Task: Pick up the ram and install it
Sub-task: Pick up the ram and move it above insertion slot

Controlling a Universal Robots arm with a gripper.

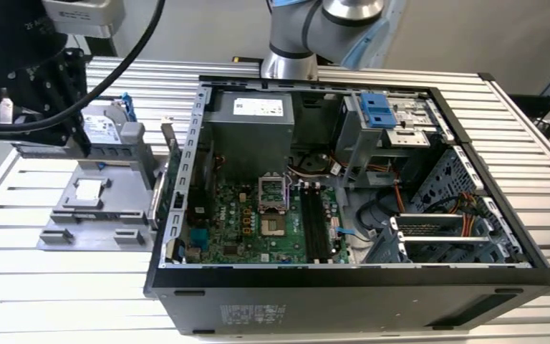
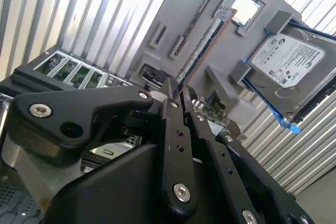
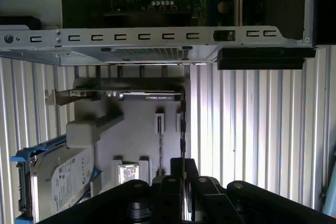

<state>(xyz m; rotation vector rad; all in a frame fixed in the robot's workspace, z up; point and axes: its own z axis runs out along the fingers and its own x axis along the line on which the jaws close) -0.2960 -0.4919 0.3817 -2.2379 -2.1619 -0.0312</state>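
Note:
The ram [image 2: 206, 44] is a thin dark stick with chips along it. One end sits between my gripper's [image 2: 176, 92] black fingertips, which are shut on it. The rest of the stick reaches out over the grey fixture tray [image 2: 173, 19]. In the first wrist view the ram [image 3: 182, 124] appears edge-on, running from my gripper [image 3: 182, 164] toward the case wall. In the exterior view my gripper [image 1: 74, 142] hangs over the tray [image 1: 94, 215] at the left, outside the open computer case [image 1: 351, 276]. The long black memory slots [image 1: 318, 226] lie on the motherboard inside the case.
On the tray are a hard drive in a blue frame [image 2: 286, 59], a small processor chip [image 2: 244, 9] and a graphics card [image 3: 126, 96]. The metal side wall of the case [image 3: 142, 38] stands between tray and motherboard. Everything rests on a ribbed aluminium table [image 1: 55, 301].

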